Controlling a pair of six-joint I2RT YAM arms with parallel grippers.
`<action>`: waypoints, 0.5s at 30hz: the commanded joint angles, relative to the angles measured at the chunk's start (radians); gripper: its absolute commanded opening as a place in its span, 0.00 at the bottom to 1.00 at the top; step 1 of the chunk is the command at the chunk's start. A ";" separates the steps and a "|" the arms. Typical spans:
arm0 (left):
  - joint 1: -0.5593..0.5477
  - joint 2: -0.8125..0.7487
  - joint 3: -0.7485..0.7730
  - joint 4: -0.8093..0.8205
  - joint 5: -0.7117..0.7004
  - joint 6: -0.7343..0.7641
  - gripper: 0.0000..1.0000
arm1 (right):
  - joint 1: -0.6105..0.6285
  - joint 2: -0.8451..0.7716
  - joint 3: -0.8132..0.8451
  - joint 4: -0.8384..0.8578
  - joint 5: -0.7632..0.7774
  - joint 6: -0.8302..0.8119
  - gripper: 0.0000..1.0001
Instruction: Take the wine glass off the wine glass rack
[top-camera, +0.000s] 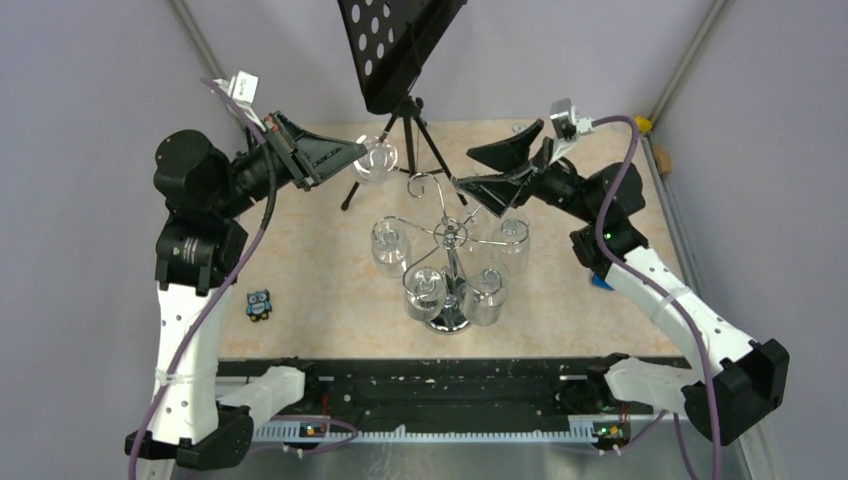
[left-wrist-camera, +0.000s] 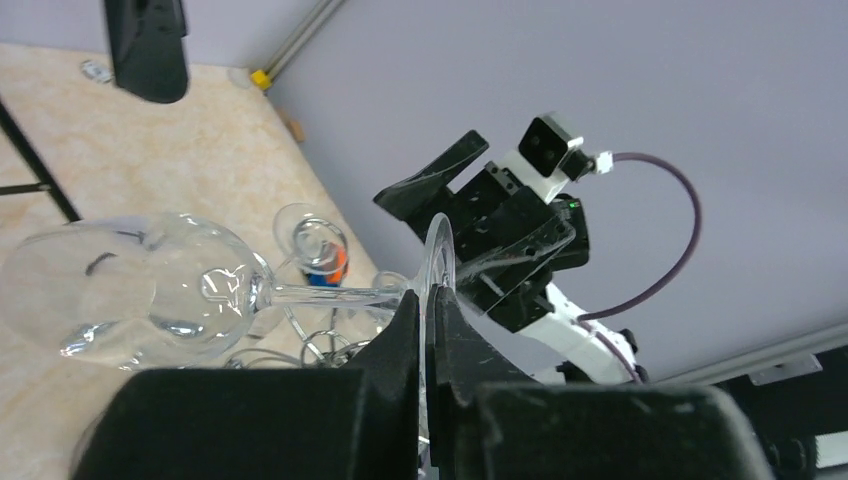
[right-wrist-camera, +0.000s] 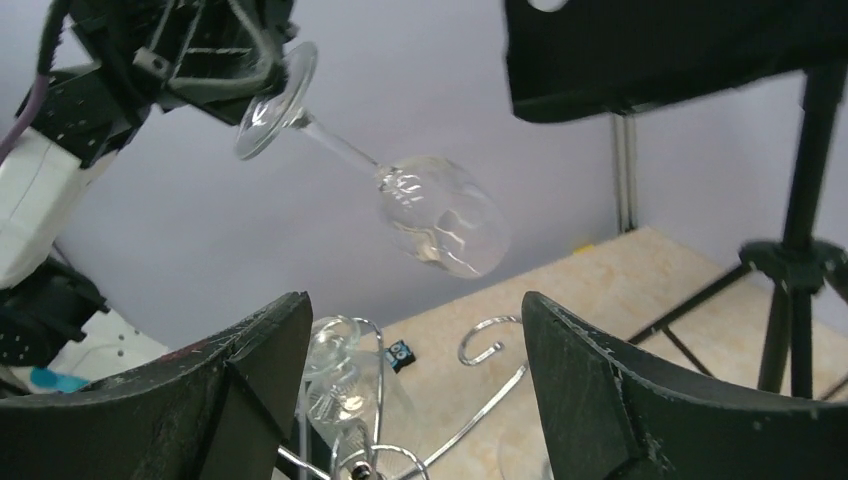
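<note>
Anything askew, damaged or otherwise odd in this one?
Nothing broken or spilled. One wine glass is off the wine glass rack, held sideways in mid-air, the left end effector shut on the edge of its foot alone. The right end effector stands open near the rack.

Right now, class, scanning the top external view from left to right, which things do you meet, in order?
Owl toy → left gripper → the wine glass it holds → wine glass rack → right arm. The music stand and right gripper overlap others, so they are left out.
</note>
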 joint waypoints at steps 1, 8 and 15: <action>0.003 -0.004 0.032 0.188 0.093 -0.125 0.00 | 0.081 0.026 0.081 0.214 -0.048 -0.184 0.79; 0.001 -0.033 -0.037 0.389 0.158 -0.305 0.00 | 0.106 0.099 0.202 0.175 -0.204 -0.398 0.78; -0.021 -0.014 -0.058 0.480 0.180 -0.361 0.00 | 0.169 0.172 0.307 0.085 -0.289 -0.558 0.76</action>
